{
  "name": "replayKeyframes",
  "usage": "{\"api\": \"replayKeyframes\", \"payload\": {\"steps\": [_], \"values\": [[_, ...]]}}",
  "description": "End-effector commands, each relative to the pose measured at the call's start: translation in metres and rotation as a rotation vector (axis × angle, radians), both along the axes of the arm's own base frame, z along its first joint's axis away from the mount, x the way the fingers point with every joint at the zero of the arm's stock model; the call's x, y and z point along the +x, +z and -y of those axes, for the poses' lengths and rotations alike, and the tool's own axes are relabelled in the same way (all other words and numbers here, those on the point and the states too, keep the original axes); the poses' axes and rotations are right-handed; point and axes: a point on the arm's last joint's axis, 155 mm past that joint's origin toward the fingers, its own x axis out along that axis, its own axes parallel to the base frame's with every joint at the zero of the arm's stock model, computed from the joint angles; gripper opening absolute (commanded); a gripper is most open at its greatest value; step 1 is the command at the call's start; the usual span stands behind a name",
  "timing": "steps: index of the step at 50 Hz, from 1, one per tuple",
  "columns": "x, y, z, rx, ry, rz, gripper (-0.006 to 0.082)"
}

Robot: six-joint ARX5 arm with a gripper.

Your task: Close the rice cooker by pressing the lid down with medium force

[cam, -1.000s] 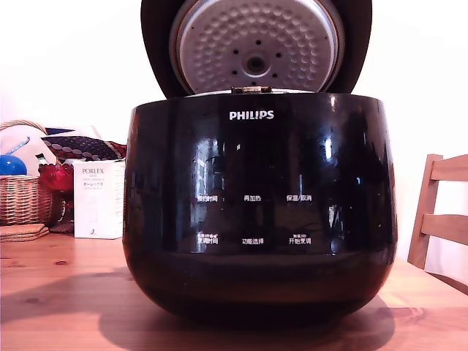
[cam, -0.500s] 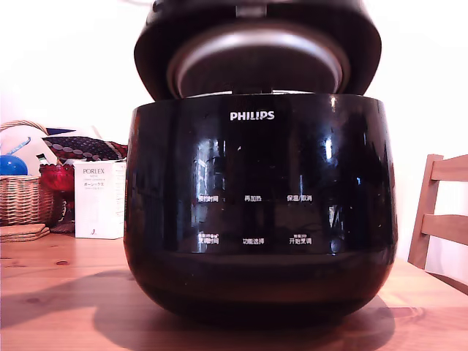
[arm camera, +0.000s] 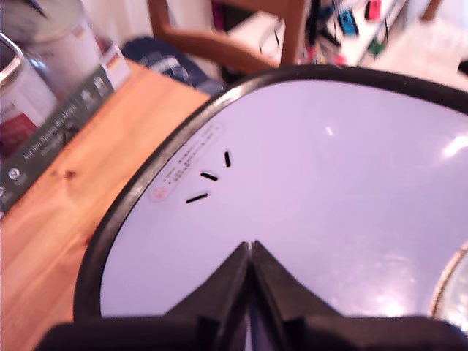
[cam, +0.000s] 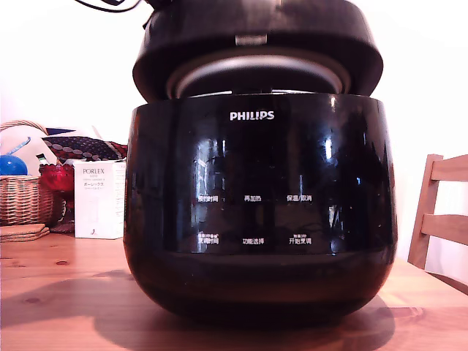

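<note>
The rice cooker point(cam: 256, 205) fills the exterior view, a glossy black pot with a white PHILIPS logo, standing on a wooden table point(cam: 66, 307). Its lid point(cam: 256, 33) is tilted low over the pot. A narrow gap at the front shows the silver underside point(cam: 256, 72). In the wrist view my gripper point(arm camera: 250, 248) is shut with nothing between its black fingers. The tips touch or hover just over the lid's shiny top point(arm camera: 329, 183), near three small slots point(arm camera: 210, 175). Only a black cable point(cam: 110, 4) of the arm shows in the exterior view.
On the exterior view's left stand a wicker basket point(cam: 22, 194), a red dish point(cam: 56, 178) and a white PORLEX box point(cam: 99, 199). A wooden chair point(cam: 442, 212) is at the right. The wrist view shows tins point(arm camera: 36, 58), a dark box point(arm camera: 55, 128) and another chair point(arm camera: 219, 36) beyond the cooker.
The lid has swung down from standing upright, with its dimpled underside facing the camera, to hanging tilted, still partly open, over the pot.
</note>
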Motion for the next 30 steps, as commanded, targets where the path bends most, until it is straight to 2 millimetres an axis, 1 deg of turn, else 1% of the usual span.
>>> {"api": "replayKeyframes", "payload": {"steps": [1,11,26,30], "values": [[-0.008,-0.022,-0.004,0.017,0.004,-0.043,-0.0024],[-0.015,-0.029,-0.009,-0.033,0.027,-0.031,-0.0024],[-0.022,-0.022,-0.014,-0.154,0.063,0.031,-0.0024],[-0.025,-0.024,-0.017,-0.182,0.077,0.030,-0.0024]]}}
